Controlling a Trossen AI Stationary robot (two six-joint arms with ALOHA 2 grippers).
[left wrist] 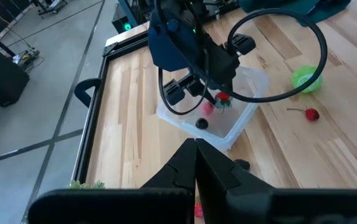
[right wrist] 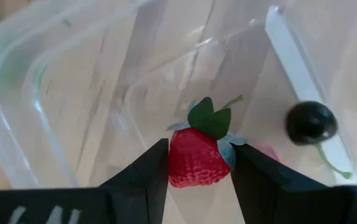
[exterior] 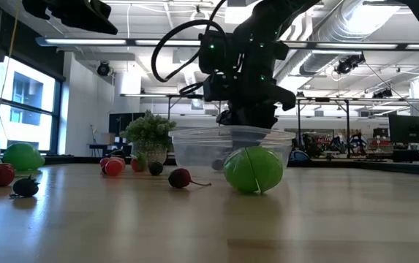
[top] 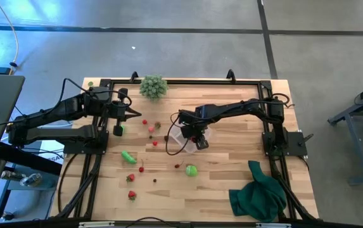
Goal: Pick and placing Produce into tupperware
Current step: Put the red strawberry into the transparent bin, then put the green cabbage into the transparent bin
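Note:
The tupperware [top: 184, 138] is a clear squarish tub at mid-table; a dark berry [right wrist: 310, 122] and a pink piece [left wrist: 207, 107] lie in it. My right gripper [top: 198, 138] hangs over its opening, shut on a red strawberry [right wrist: 194, 158]. More produce lies on the wood: a green round piece [top: 191, 170], a green oblong one [top: 128, 156], a cherry [exterior: 180, 177] and several red pieces to the tub's left and near side. My left gripper [top: 133, 113] is shut and holds nothing, raised at the far left. My right gripper pinches the strawberry's two red sides [right wrist: 177, 163] between its fingertips [right wrist: 147, 171]. The fingers come steeply from above, pointing down into the tub. The green leafy cap [right wrist: 208, 118] sticks out past the fingertips. The strawberry [left wrist: 223, 98] hangs clear over the tub's floor.
A pale green bushy clump [top: 153, 86] stands at the far edge. A dark green cloth [top: 260, 193] lies crumpled at the near right corner. A black frame [top: 168, 81] borders the wooden top. Bare wood lies right of the tub.

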